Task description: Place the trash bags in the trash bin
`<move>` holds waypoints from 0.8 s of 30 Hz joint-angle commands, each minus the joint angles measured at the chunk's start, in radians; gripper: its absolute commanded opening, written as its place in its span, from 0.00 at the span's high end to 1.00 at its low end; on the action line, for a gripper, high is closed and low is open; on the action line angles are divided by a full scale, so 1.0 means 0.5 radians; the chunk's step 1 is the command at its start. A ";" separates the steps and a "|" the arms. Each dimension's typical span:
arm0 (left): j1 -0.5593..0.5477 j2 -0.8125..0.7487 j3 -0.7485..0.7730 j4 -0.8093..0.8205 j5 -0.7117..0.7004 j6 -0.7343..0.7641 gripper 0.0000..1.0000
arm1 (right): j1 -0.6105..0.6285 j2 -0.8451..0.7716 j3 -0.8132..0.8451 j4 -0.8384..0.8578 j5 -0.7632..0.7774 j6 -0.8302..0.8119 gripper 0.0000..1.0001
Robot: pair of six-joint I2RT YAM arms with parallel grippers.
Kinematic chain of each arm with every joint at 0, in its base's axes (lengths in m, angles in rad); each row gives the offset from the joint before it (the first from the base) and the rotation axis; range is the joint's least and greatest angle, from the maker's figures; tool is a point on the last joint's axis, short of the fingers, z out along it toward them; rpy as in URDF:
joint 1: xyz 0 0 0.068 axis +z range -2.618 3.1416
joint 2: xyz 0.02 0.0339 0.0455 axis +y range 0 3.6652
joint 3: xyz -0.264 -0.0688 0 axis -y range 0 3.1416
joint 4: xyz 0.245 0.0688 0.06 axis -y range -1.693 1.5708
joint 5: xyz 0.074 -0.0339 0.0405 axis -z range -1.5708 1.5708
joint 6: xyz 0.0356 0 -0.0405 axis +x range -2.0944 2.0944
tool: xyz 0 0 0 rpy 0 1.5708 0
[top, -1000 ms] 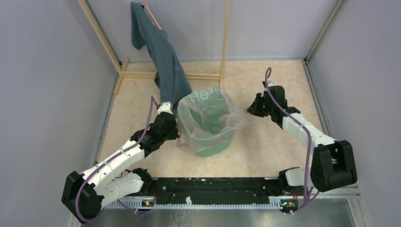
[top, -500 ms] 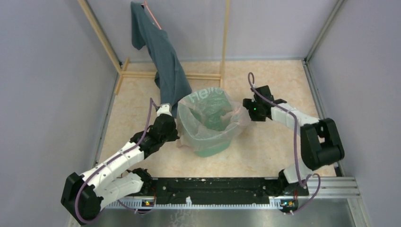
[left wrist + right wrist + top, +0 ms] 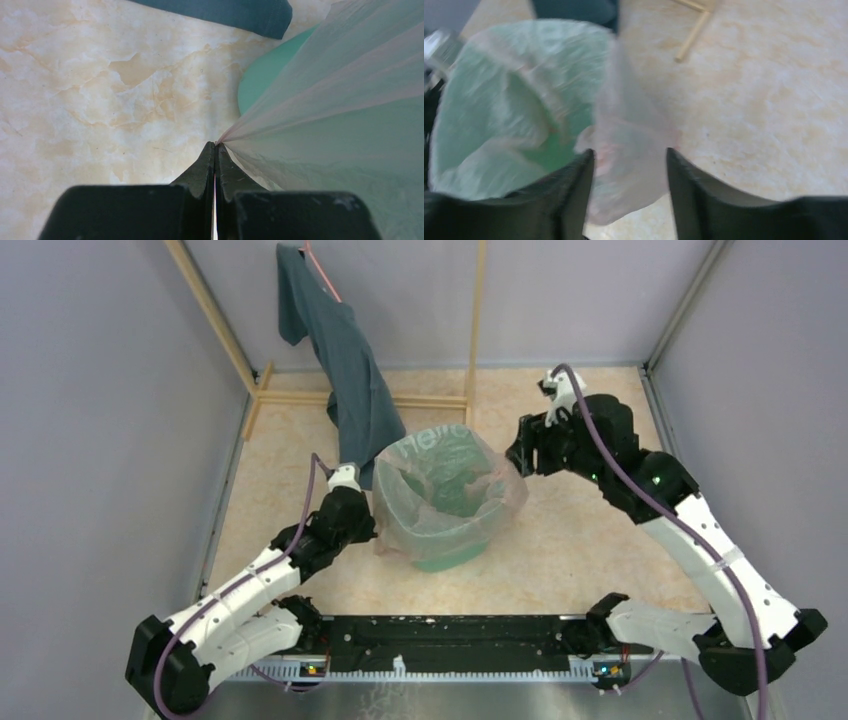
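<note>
A mint-green trash bin [image 3: 447, 552] is standing in the middle of the table [image 3: 575, 540]. A pale pink trash bag [image 3: 440, 465] is draping over its rim and lining the inside. The left end effector [image 3: 215, 145] is pinching a gathered fold of the bag's film between closed fingers, just beside the bin's left side. The right end effector [image 3: 629, 155] is hovering at the bin's right rim, fingers spread wide, with loose film between them; that view is blurred. A dark teal garment [image 3: 350, 370] is hanging from a wooden rack [image 3: 472, 320] behind the bin.

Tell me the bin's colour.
The bin is mint green, seen best in the top external view.
</note>
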 commanded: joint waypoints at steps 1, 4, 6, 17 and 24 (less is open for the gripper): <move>-0.005 -0.068 -0.031 0.021 0.004 0.011 1.00 | 0.328 -0.011 0.174 -0.159 -0.142 -0.062 0.56; -0.007 -0.079 -0.028 0.016 0.001 0.002 1.00 | 0.426 0.039 0.184 -0.126 -0.218 -0.029 0.72; -0.005 -0.086 -0.031 0.007 0.005 -0.009 1.00 | 0.455 0.051 0.101 -0.057 -0.236 -0.024 0.75; -0.004 -0.094 -0.019 0.000 0.023 -0.006 1.00 | 0.815 0.514 -0.008 -0.184 0.540 -0.080 0.76; -0.005 -0.076 -0.089 0.048 0.058 -0.055 1.00 | 0.834 0.856 -0.036 -0.147 0.702 -0.004 0.70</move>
